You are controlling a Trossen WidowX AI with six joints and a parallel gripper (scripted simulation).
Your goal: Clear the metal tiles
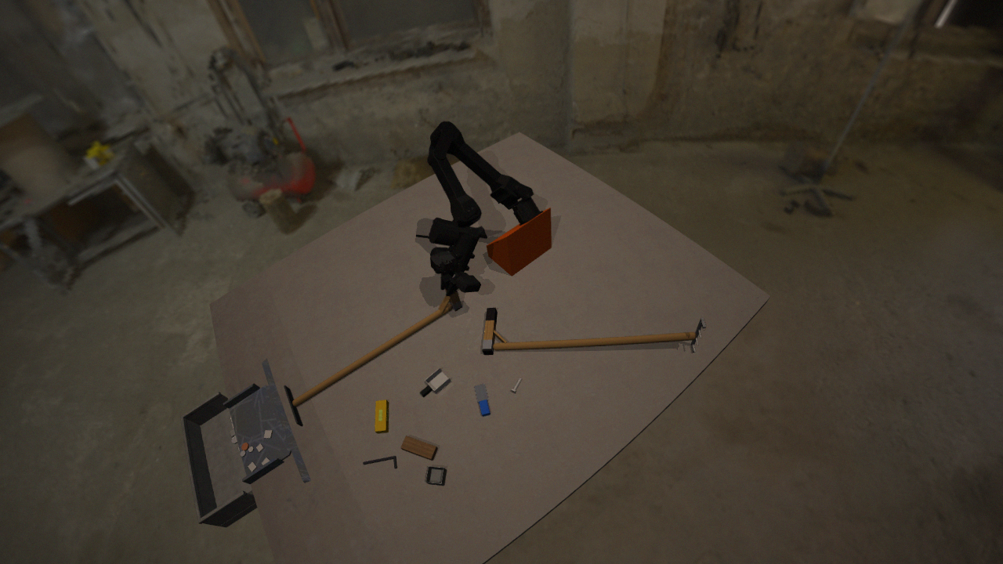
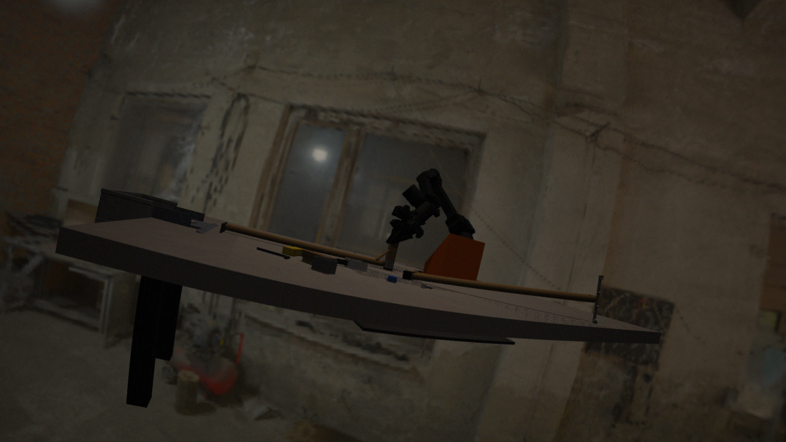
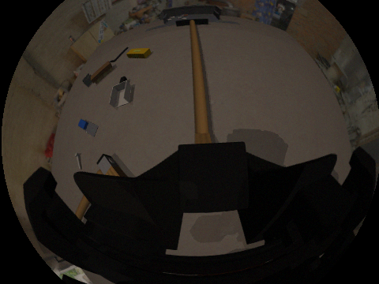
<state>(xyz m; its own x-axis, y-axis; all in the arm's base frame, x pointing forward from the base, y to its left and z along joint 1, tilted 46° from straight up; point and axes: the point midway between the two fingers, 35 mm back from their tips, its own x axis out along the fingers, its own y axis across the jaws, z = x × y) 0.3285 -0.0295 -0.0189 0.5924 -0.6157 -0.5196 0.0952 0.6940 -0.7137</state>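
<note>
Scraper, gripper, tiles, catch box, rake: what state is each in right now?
Long scraper: held by its near end, blade short of the plate.
Gripper: shut on the scraper.
Metal tiles: several uncleared.
Catch box: open-topped.
Rake: lying free.

Rake (image 1: 595,342) (image 2: 505,286) bars one side; gap separates yellow box (image 1: 381,416) (image 2: 291,251) (image 3: 139,53), dustpan (image 1: 437,381) (image 2: 357,265) (image 3: 121,95).

Tabletop (image 1: 574,421) (image 2: 247,274) (image 3: 257,79) | yellow box (image 1: 381,416) (image 2: 292,251) (image 3: 139,53) | wooden block (image 1: 418,447) (image 3: 101,72) beside black hex key (image 1: 381,460) (image 2: 272,252) (image 3: 120,54)
</note>
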